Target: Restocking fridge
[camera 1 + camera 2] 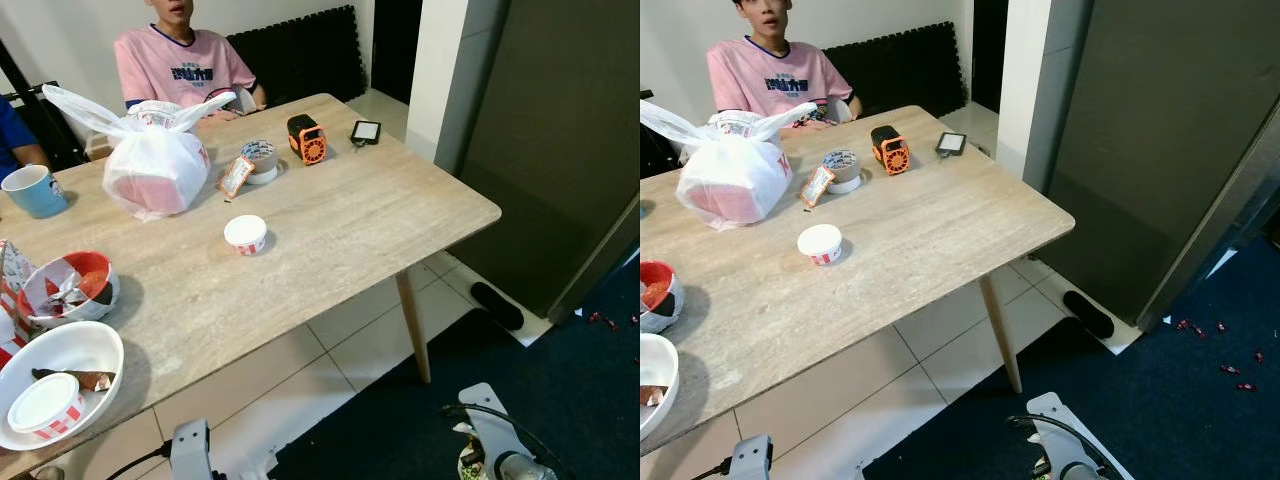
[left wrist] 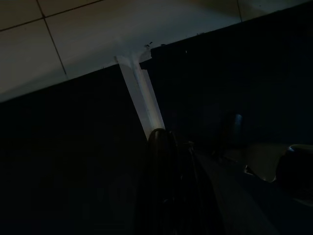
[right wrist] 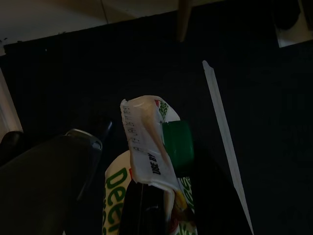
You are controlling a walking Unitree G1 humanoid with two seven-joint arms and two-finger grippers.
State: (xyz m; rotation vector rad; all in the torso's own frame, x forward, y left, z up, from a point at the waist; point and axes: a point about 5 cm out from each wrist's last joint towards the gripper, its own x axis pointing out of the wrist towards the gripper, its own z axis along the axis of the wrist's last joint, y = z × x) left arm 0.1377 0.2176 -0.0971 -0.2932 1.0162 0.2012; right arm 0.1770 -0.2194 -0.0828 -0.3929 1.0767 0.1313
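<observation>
- Carton [image 3: 156,161], white with green lettering and a green cap, sits clamped between the right gripper's [image 3: 146,196] black fingers, held low over the dark blue carpet [image 1: 560,400].
- Right arm hangs down at the robot's side, beyond the table's corner.
- Left gripper [image 2: 166,161] dangles idle in shade above the carpet edge; can't tell how its fingers stand.
- Wooden table [image 1: 330,230] carries a tied white plastic bag [image 1: 155,165], a small tub [image 1: 246,233], bowls.
- Person in a pink shirt [image 1: 180,65] sits behind.
- Grey fridge [image 1: 1160,150] stands closed just beyond.
</observation>
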